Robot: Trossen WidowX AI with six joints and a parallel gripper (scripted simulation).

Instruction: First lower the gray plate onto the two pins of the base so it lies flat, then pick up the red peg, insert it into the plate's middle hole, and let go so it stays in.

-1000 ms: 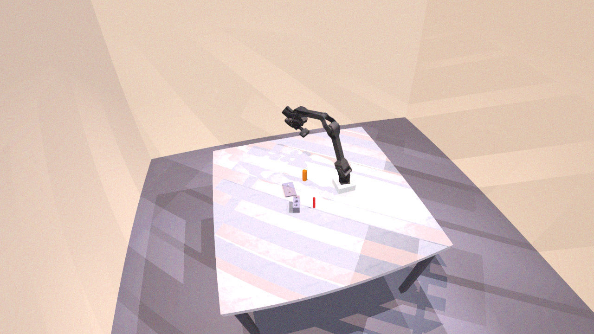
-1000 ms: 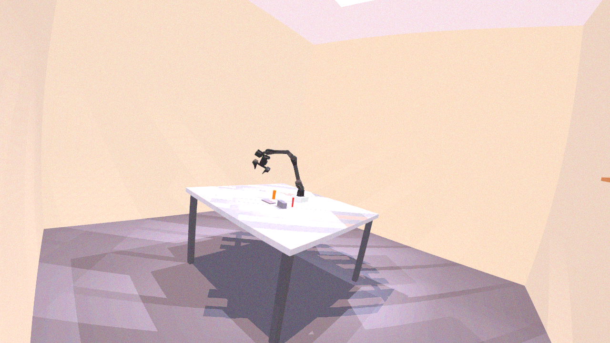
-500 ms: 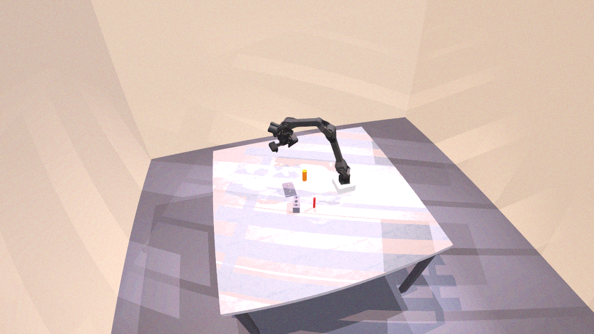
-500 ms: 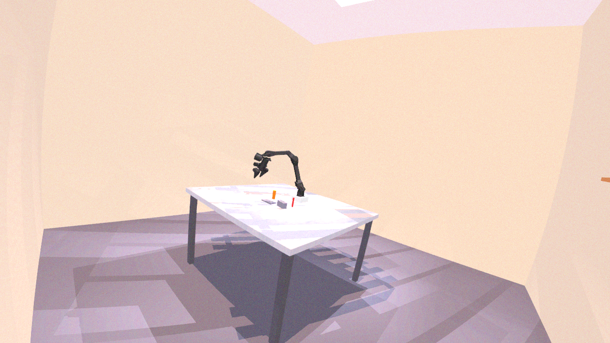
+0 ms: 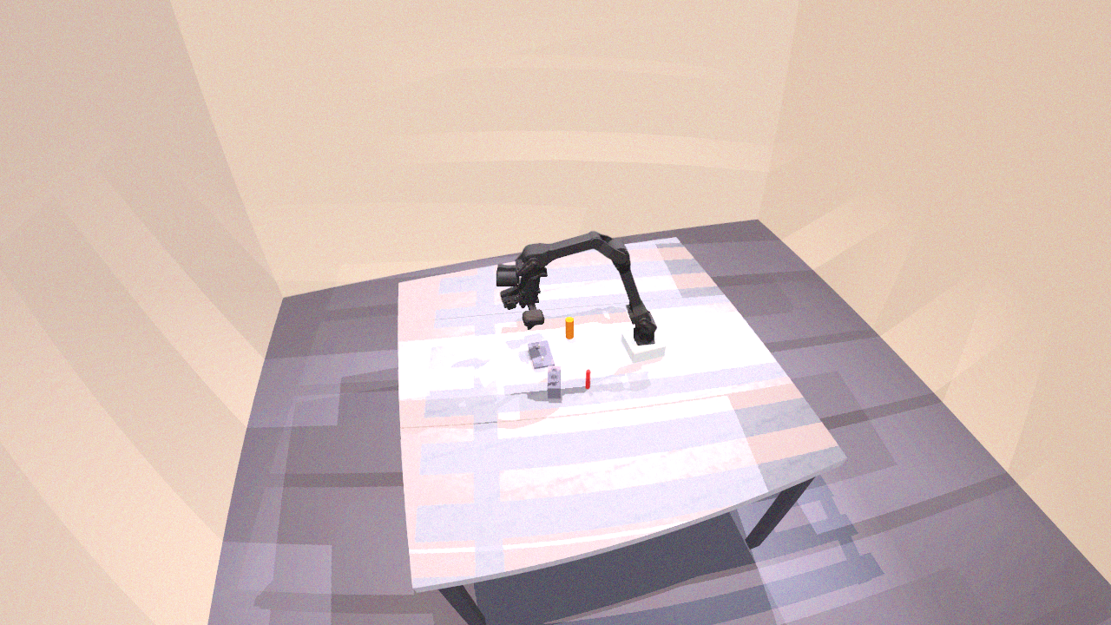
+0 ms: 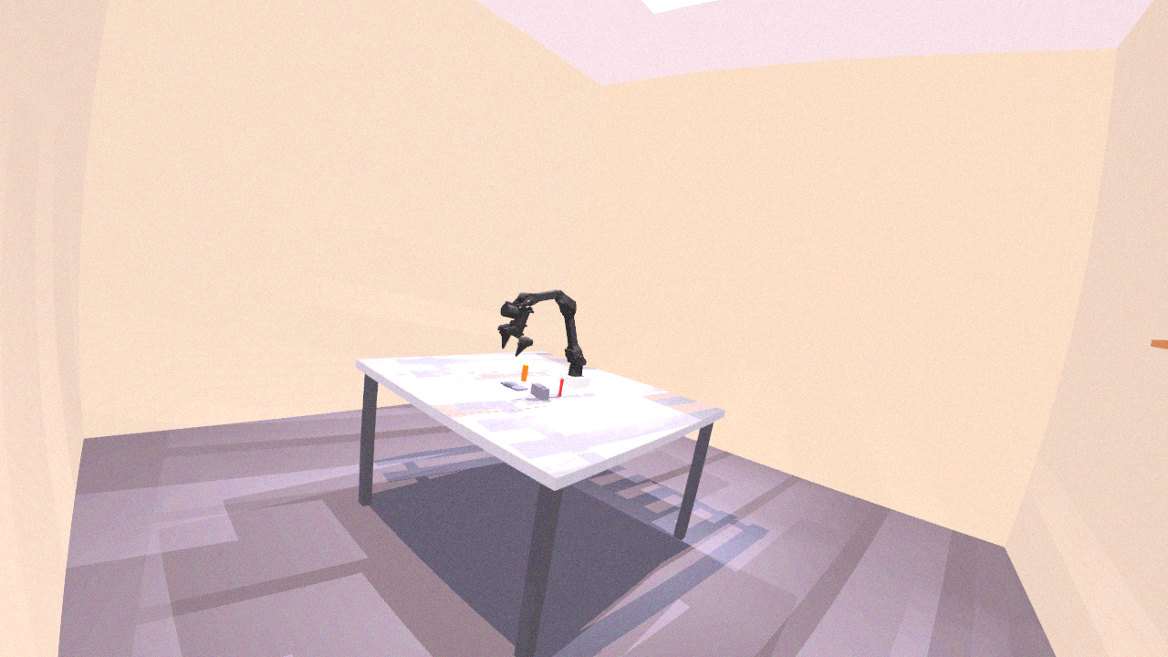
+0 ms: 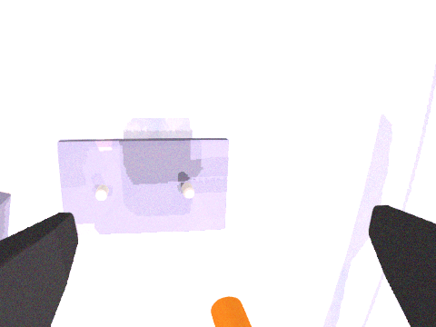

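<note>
The base (image 5: 542,360) (image 6: 514,385) (image 7: 150,222) is a thin flat slab on the table with two short pale pins standing up from it; nothing sits on the pins. The gray plate (image 5: 554,385) (image 6: 539,391) is a thick block with a row of dark holes on top, resting on the table beside the base; only its edge (image 7: 4,217) shows at the left of the wrist view. The red peg (image 5: 588,379) (image 6: 560,387) stands upright near the plate, outside the wrist view. My gripper (image 5: 519,317) (image 6: 510,350) (image 7: 225,224) is open and empty, pointing down above the base area.
An orange cylinder (image 5: 569,328) (image 6: 524,373) (image 7: 231,313) stands upright near the base, at the bottom of the wrist view. The arm's white mount (image 5: 646,351) (image 6: 578,381) is on the table beyond the peg and cylinder.
</note>
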